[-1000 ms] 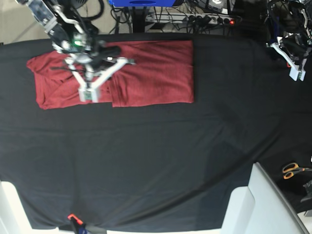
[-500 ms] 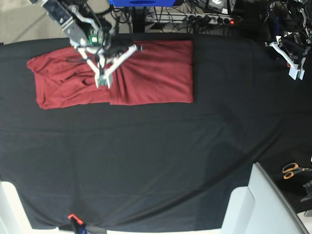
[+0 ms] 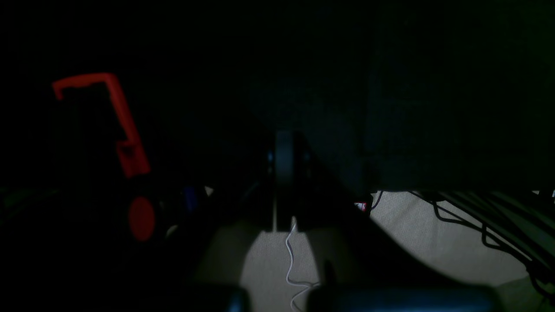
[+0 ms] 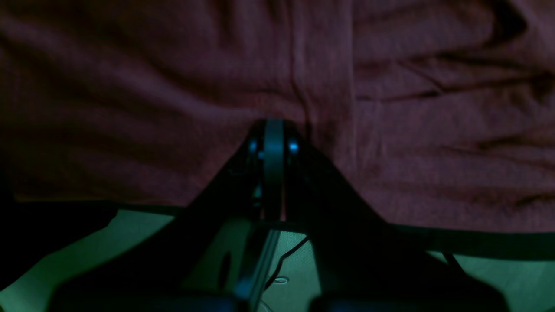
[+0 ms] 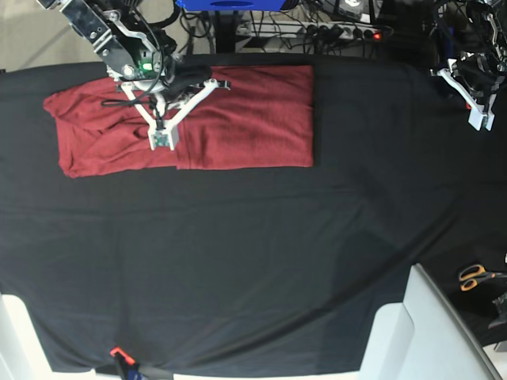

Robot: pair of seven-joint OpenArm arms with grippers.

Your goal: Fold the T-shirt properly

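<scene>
The T-shirt (image 5: 230,119) lies flat in the upper left of the base view, on the tabletop (image 5: 253,253), its long side running left to right near the far edge. The right gripper (image 5: 162,139) sits over the shirt's left half. The left gripper (image 5: 480,120) is at the upper right edge, well apart from the shirt. Scissors (image 5: 475,276) lie at the right edge, lower down. A clamp (image 5: 119,353), it seems, sits on the bottom edge, left.
</scene>
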